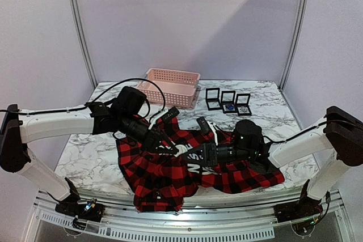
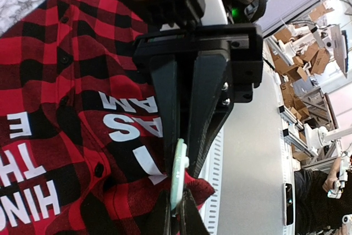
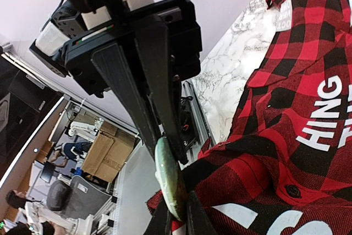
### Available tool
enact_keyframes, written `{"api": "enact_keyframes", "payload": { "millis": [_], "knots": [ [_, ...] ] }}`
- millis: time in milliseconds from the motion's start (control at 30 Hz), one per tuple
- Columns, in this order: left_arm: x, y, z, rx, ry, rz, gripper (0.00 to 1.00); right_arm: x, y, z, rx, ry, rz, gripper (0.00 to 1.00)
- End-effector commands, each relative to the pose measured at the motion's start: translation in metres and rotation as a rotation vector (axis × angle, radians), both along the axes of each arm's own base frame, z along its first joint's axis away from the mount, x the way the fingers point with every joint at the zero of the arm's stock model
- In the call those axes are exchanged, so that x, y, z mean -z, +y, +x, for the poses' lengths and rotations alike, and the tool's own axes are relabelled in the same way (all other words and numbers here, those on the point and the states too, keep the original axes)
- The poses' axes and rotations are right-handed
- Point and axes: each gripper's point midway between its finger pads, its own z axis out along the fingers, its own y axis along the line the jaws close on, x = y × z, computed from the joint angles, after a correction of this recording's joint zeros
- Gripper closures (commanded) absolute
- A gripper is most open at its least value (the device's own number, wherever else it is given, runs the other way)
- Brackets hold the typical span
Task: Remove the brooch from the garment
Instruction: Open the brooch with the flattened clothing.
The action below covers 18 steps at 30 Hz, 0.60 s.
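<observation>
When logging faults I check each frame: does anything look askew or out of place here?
The red-and-black plaid flannel shirt lies crumpled and skewed, one part drooping over the near edge of the white marble table. The left hand and right hand each pinch a pale green disc brooch with bunched cloth. Nothing looks damaged.

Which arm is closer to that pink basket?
Left. The left arm passes right beside the pink basket, at its front-left corner; the right arm lies farther away, over the plaid shirt.

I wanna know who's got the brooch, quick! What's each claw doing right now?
Left gripper: closed, pinching the brooch on the shirt.
Right gripper: closed on the brooch too.
</observation>
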Motion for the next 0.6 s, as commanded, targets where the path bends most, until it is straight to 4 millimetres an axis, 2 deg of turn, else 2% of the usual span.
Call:
{"api": "enact_keyframes", "payload": {
  "millis": [0, 300, 567],
  "knots": [
    [-0.017, -0.004, -0.013, 0.067, -0.022, -0.066, 1.0, 0.018, -0.001, 0.028, 0.095, 0.126, -0.044, 0.93],
    [-0.018, -0.004, -0.015, 0.077, -0.025, -0.066, 1.0, 0.018, -0.001, 0.035, 0.123, 0.168, -0.019, 0.92],
    [-0.019, -0.005, -0.021, 0.098, -0.038, -0.071, 1.0, 0.032, 0.002, 0.045, 0.142, 0.292, -0.065, 0.92]
  ]
}}
